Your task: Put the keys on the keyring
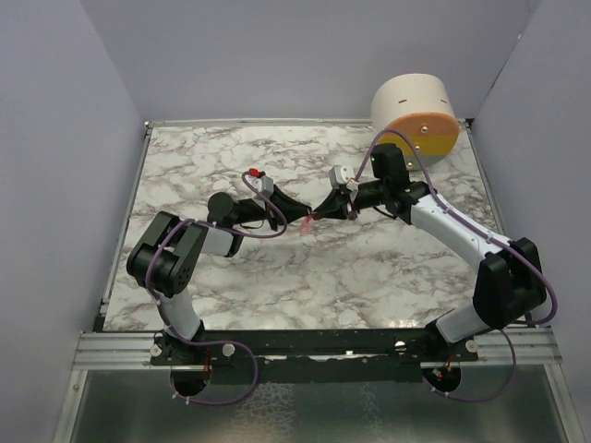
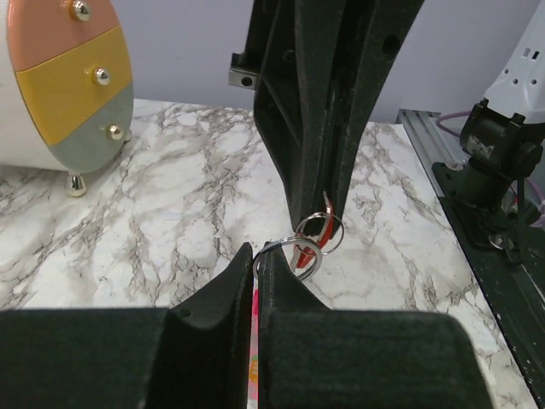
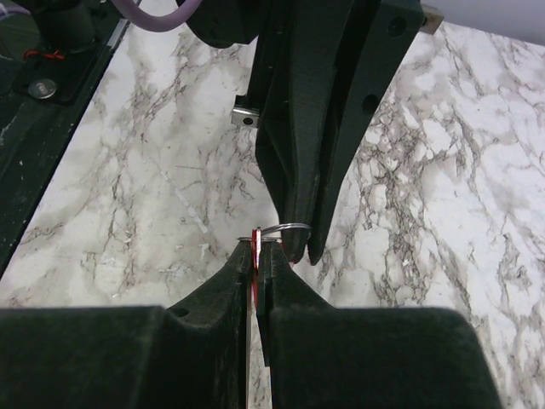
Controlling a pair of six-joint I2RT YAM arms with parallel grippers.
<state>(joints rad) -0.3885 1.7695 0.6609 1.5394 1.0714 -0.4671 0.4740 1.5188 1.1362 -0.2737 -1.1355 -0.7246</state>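
My two grippers meet tip to tip above the middle of the marble table. My left gripper [image 1: 292,213] [image 2: 257,252] is shut on the pink strap [image 2: 253,328], and the thin metal keyring [image 2: 294,253] sticks out past its tips. The strap's end hangs below in the top view [image 1: 306,224]. My right gripper [image 1: 327,205] [image 3: 259,248] is shut on the red-headed key [image 3: 255,249]. In the left wrist view the key [image 2: 313,236] hangs from the right fingertips and overlaps the keyring. I cannot tell whether it is threaded. The ring [image 3: 287,227] touches the key's top.
A round cabinet [image 1: 417,114] [image 2: 64,85] with pink, yellow and grey drawer fronts stands at the back right corner. The metal rail with the arm bases [image 1: 314,346] runs along the near edge. Grey walls enclose the table on three sides.
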